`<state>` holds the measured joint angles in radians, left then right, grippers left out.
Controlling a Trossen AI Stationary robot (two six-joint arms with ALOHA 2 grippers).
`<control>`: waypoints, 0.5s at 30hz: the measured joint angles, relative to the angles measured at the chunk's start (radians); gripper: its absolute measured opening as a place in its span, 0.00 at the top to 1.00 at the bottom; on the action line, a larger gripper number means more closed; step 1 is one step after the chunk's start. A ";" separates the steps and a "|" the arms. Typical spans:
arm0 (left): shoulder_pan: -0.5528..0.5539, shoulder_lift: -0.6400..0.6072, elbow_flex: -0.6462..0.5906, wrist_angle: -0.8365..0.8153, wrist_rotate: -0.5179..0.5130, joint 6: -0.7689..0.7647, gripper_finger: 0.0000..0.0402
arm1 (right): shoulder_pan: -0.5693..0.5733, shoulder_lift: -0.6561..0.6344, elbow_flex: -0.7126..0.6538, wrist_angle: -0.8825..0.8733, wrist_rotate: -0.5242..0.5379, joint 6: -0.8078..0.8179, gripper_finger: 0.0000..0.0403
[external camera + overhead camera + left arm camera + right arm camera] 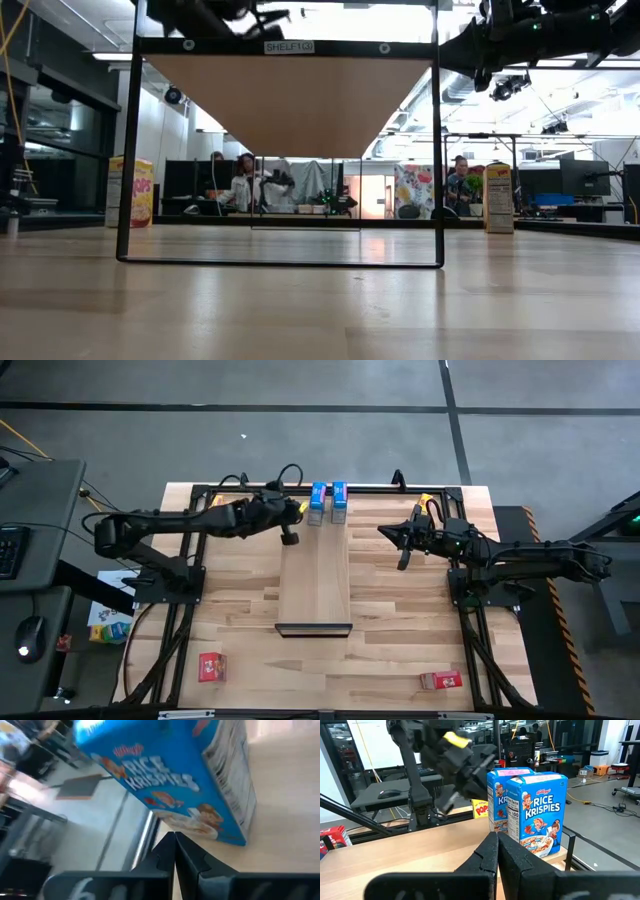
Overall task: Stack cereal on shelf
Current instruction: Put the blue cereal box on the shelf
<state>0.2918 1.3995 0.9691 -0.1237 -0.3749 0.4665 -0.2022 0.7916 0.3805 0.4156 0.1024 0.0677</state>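
Two blue boxes (328,503) stand side by side at the shelf's (314,575) far end. My left pincer (291,536), fingers together and empty, sits just left of them; right pincer (403,563), also together, farther right. Red boxes (211,666) lie at the surface's near edge, nearest neither arm

A keyboard (8,550) and mouse (30,632) lie on the side desk (40,510).

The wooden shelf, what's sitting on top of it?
Two blue cereal boxes stand side by side at the far end of the shelf. The rest of its top looks bare. The red boxes lie on the table instead.
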 joint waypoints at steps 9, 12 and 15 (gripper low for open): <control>0.005 0.010 0.000 -0.013 0.127 -0.081 1.00 | 0.000 0.000 0.000 0.001 0.003 -0.008 1.00; 0.001 0.010 0.000 -0.007 0.166 -0.092 1.00 | 0.000 0.000 0.000 0.001 0.003 -0.008 1.00; 0.001 0.010 0.000 -0.007 0.209 -0.108 1.00 | -0.001 0.000 0.000 0.001 0.003 -0.005 1.00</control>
<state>0.2931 1.4097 0.9695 -0.1307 -0.1663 0.3586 -0.2028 0.7918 0.3805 0.4164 0.1055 0.0628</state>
